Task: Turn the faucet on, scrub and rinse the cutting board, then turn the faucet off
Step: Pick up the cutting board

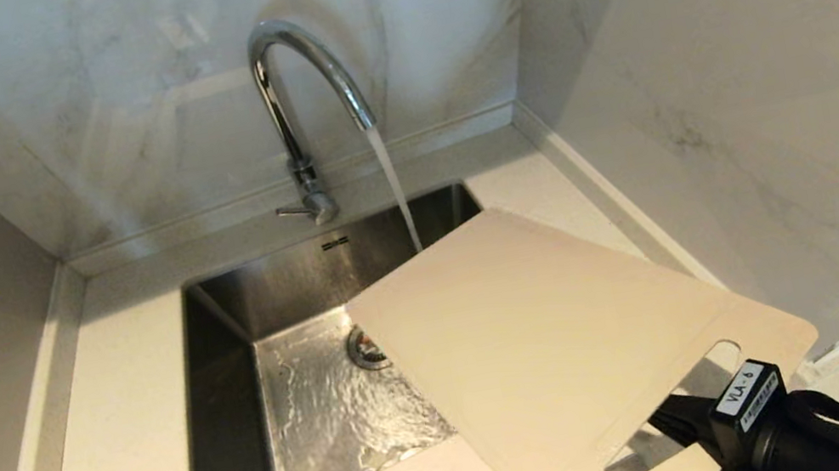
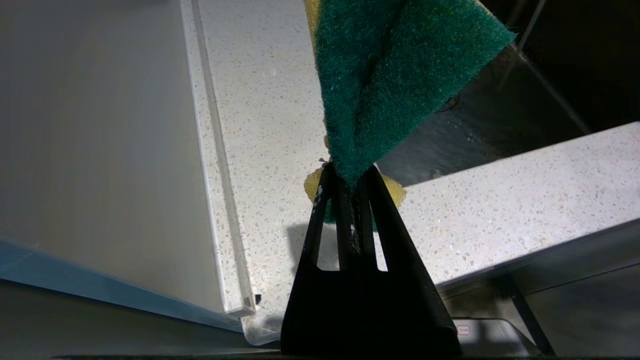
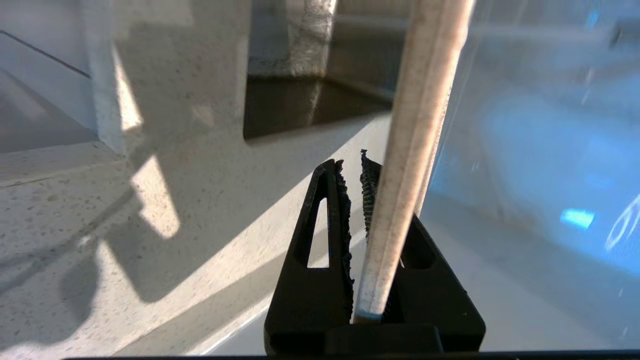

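Observe the faucet [image 1: 298, 110] at the back of the sink [image 1: 234, 406]: water runs from its spout in a stream that passes behind the far edge of the cutting board [image 1: 542, 343]. Its side lever points toward the robot's left.

Note that the cutting board is held tilted over the right part of the sink and the desk [image 1: 123, 460], handle slot toward the robot. The right end effector [image 3: 356, 172] is clamped on the board's edge at the handle end; in the right wrist view the board [image 3: 410, 165] runs edge-on between the fingers.

Check the left wrist view: the left end effector [image 2: 350, 172] is clenched on a green-and-yellow sponge [image 2: 390, 75], positioned above the desk [image 2: 270, 100] beside the sink's corner.
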Robot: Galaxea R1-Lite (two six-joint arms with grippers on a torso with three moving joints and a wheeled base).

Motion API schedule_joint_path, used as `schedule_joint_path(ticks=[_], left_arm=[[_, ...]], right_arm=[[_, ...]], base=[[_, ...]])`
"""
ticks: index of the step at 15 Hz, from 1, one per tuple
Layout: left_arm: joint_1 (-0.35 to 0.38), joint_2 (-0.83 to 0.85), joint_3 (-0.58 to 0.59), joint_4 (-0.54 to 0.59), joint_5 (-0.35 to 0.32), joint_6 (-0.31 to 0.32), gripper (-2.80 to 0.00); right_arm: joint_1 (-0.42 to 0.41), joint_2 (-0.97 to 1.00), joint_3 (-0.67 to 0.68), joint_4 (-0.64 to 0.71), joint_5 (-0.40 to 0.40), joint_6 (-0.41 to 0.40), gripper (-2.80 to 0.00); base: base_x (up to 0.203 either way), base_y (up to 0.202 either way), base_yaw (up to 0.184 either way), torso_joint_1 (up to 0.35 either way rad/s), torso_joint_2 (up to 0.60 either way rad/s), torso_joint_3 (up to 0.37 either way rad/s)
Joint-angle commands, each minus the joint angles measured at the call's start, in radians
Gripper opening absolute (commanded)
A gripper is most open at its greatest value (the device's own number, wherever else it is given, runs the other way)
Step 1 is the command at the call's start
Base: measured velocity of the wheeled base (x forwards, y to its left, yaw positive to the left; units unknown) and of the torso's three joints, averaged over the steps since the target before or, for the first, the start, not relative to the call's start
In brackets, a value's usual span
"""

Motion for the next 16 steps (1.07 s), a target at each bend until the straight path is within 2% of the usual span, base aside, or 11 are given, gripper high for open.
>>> schedule_joint_path(ticks=[1,4,6,7,9,11,13,16], left_arm=[[0.001,0.0,0.002,0.0,0.0,-0.001,-2.8],[0.001,0.0,0.002,0.0,0.001,-0.001,-2.8],[0.001,0.0,0.002,0.0,0.001,-0.001,-2.8],[0.001,-0.001,0.002,0.0,0.001,-0.001,-2.8],[0.001,0.0,0.002,0.0,0.0,-0.001,-2.8],[0.001,0.0,0.002,0.0,0.001,-0.001,-2.8],[0.001,0.0,0.002,0.0,0.001,-0.001,-2.8],[0.001,0.0,0.002,0.0,0.001,-0.001,-2.8]], right_arm=[[0.0,-0.013,-0.004,0.003,0.056,-0.081,-2.8],[0.0,-0.018,-0.008,0.003,0.078,-0.172,-2.8],[0.0,-0.018,-0.011,0.016,0.131,-0.26,-2.8],[0.0,-0.018,-0.012,0.039,0.135,-0.266,-2.8],[0.0,-0.017,-0.019,0.096,0.161,-0.276,-2.8],[-0.003,-0.017,-0.065,0.171,0.186,-0.346,-2.8],[-0.003,-0.014,-0.119,0.277,0.187,-0.419,-2.8],[-0.013,-0.011,-0.182,0.367,0.186,-0.534,-2.8]], base=[[0.0,0.0,0.0,0.0,0.0,0.0],[0.0,0.0,0.0,0.0,0.0,0.0],[0.0,0.0,0.0,0.0,0.0,0.0],[0.0,0.0,0.0,0.0,0.0,0.0],[0.0,0.0,0.0,0.0,0.0,0.0],[0.0,0.0,0.0,0.0,0.0,0.0],[0.0,0.0,0.0,0.0,0.0,0.0],[0.0,0.0,0.0,0.0,0.0,0.0]])
